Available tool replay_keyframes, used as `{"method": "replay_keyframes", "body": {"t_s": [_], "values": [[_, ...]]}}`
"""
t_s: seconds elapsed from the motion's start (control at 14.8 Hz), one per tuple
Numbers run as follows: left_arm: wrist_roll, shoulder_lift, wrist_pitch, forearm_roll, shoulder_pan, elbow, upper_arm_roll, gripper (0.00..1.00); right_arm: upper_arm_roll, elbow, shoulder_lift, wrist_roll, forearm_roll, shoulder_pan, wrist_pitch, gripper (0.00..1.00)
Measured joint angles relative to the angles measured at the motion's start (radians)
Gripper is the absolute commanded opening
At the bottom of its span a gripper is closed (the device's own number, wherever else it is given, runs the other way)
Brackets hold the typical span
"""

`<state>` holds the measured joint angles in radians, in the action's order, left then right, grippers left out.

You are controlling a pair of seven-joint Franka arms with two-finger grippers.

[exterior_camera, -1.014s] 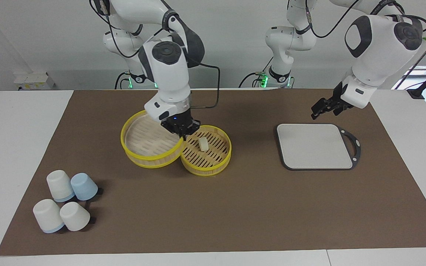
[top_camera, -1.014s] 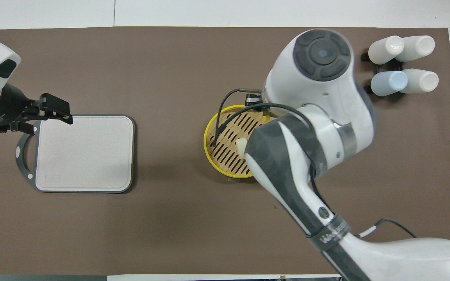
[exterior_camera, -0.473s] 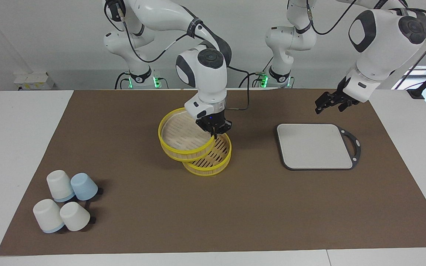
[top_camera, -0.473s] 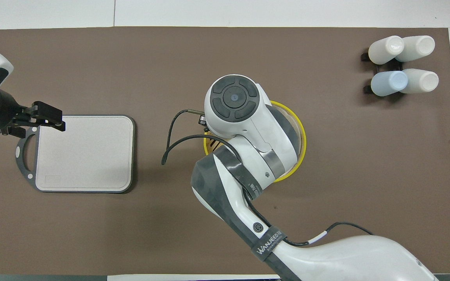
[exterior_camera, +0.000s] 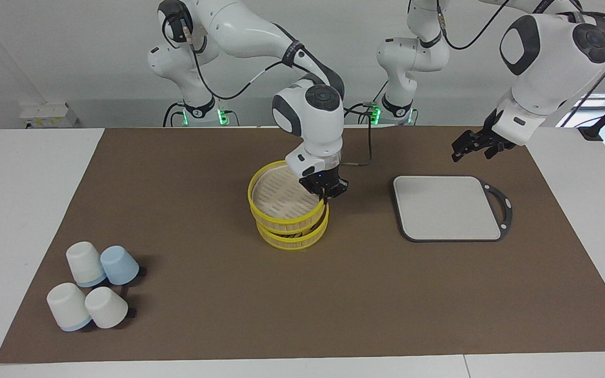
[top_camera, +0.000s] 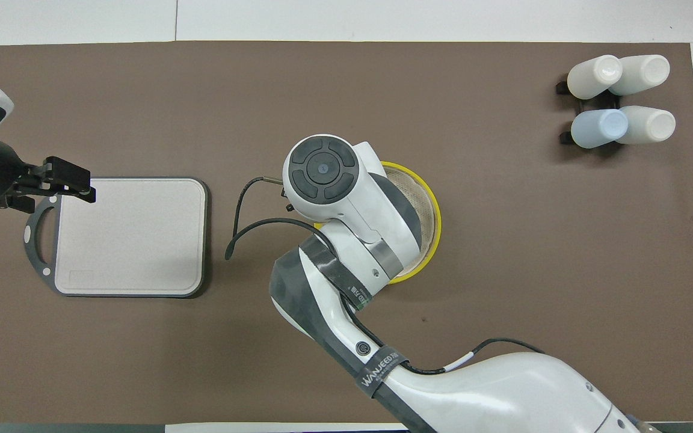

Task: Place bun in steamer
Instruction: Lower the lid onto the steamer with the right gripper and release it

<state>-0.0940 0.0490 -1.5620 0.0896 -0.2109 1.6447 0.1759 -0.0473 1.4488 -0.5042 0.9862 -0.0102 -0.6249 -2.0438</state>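
The steamer has two yellow-rimmed tiers. My right gripper (exterior_camera: pixel 325 192) is shut on the rim of the upper tier (exterior_camera: pixel 281 195) and holds it slightly tilted just over the lower tier (exterior_camera: pixel 293 241), which stands mid-mat. The upper tier almost covers the lower one. The bun is hidden under the upper tier. In the overhead view the right arm covers most of the steamer (top_camera: pixel 434 211) and hides its gripper. My left gripper (exterior_camera: pixel 471 144) is open and empty in the air over the mat, by the grey board's corner; it also shows in the overhead view (top_camera: pixel 67 182).
A grey square board with a black rim (exterior_camera: pixel 447 208) (top_camera: pixel 130 237) lies toward the left arm's end. Several upturned cups (exterior_camera: pixel 92 286) (top_camera: pixel 620 93) stand at the right arm's end, farther from the robots than the steamer.
My right gripper carried the upper tier sideways from beside the lower tier to over it, covering the bun. My left gripper drew back a little from the board.
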Motion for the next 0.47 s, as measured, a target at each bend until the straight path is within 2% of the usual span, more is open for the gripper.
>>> {"method": "replay_keyframes", "body": {"t_s": [0.47], "values": [[0.001,0.000,0.000,0.000,0.000,0.000,0.000,1.00,0.000,-0.009,-0.009,0.000,-0.001,-0.002,-0.018,0.00]]}}
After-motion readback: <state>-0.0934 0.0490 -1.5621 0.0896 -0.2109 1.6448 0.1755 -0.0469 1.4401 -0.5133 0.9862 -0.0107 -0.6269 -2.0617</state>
